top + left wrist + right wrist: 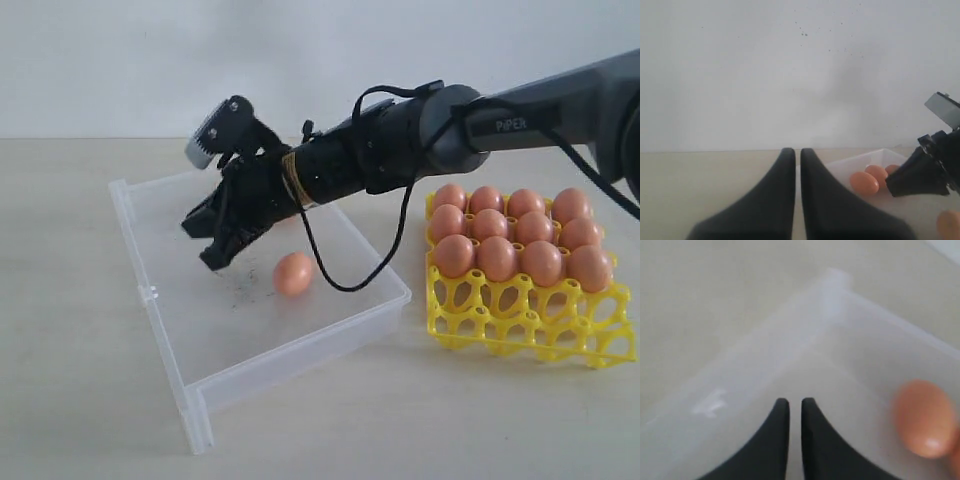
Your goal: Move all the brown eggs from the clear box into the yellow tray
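Right claw (200, 246), pressed together and empty, hangs over the clear box (150, 290) with one brown egg (293, 273) lying just beside it toward the yellow tray (520, 320).

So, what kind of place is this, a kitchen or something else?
Most likely a robot lab or test bench, not a kitchen. A black robot arm reaches over a beige table against a plain white wall, with a clear box and a yellow egg tray set out.
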Controlling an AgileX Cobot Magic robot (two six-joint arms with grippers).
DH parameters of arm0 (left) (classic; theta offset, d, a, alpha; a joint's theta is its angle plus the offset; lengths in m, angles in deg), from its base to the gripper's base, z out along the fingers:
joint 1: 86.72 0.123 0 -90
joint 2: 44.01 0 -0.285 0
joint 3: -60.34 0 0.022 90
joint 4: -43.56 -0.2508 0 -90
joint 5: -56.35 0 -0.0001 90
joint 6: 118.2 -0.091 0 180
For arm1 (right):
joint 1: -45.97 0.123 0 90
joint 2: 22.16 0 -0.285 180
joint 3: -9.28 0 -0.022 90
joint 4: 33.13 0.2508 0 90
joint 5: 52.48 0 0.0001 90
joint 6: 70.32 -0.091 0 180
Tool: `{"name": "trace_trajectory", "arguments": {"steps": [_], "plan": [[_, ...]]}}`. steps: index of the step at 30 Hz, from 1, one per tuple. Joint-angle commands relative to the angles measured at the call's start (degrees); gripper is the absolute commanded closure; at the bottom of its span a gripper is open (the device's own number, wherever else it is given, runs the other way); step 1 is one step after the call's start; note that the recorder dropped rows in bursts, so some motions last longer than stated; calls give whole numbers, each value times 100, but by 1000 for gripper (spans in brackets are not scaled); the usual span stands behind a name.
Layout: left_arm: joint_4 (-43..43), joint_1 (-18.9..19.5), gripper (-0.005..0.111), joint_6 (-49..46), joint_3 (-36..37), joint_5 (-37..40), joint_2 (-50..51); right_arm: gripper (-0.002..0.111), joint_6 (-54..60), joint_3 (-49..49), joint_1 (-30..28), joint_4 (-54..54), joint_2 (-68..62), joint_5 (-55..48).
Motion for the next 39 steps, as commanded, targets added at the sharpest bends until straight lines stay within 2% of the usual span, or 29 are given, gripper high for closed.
{"name": "trace_trajectory", "arguments": {"steps": [1, 3, 5, 6, 7, 8, 9, 10, 11, 12, 13, 14, 15, 17, 20, 22, 26, 28, 30, 33, 35, 39], "plan": [[26, -16, 103, -26, -13, -90, 23, 109, 678, 590, -71, -328, 577, 801], [26, -16, 103, -26, -13, -90, 23, 109, 678, 1173, -243, -328, 1167, 771], [26, -16, 103, -26, -13, -90, 23, 109, 981, 2007, -374, -328, 1845, -75], [26, -16, 103, -26, -13, -90, 23, 109, 1681, 2613, -389, -328, 2371, -1555], [26, -16, 103, -26, -13, -90, 23, 109, 2116, 2822, -347, -328, 2561, -2482], [26, -16, 103, -26, -13, -90, 23, 109, 3088, 3173, -220, -328, 2900, -4521], [26, -16, 103, -26, -13, -90, 23, 109, 3917, 3217, -193, -328, 2973, -6065], [26, -16, 103, -26, -13, -90, 23, 109, 4318, 3123, -217, -328, 2973, -6633], [26, -16, 103, -26, -13, -90, 23, 109, 4028, 2778, -438, -328, 2961, -6681], [26, -16, 103, -26, -13, -90, 23, 109, 3194, 2451, -606, -328, 2961, -6319], [26, -16, 103, -26, -13, -90, 23, 109, 1238, 1883, -973, -143, 2961, -5557], [26, -16, 103, -26, -13, -90, 23, 109, 873, 1597, -1209, 530, 2961, -5059], [26, -16, 103, -26, -13, -90, 23, 109, 1255, 1242, -1704, 2283, 2947, -3929], [26, -16, 103, -26, -13, -90, 23, 109, 1865, 1044, -1925, 3632, 2843, -3519], [26, -16, 103, -26, -13, -90, 23, 109, 2890, 550, -1899, 4490, 2480, -4553], [26, -16, 103, -26, -13, -90, 23, 109, 4226, 168, -1881, 5523, 2117, -5426], [26, -16, 103, -26, -13, -90, 23, 109, 8168, -1042, -2035, 9254, 1050, -7515], [26, -16, 103, -26, -13, -90, 23, 109, 9412, -1688, -2060, 10647, 632, -8376], [26, -16, 103, -26, -13, -90, 23, 109, 9976, -2180, -2032, 11406, 353, -8862], [26, -16, 103, -26, -13, -90, 23, 106, 10269, -2625, -1825, 12033, 165, -8929], [26, -16, 103, -26, -13, -90, 23, 98, 10284, -2874, -1641, 12056, 51, -8942], [26, -16, 103, -26, -13, -90, 23, 68, 10077, -3373, -1232, 11700, -301, -8999]]}}
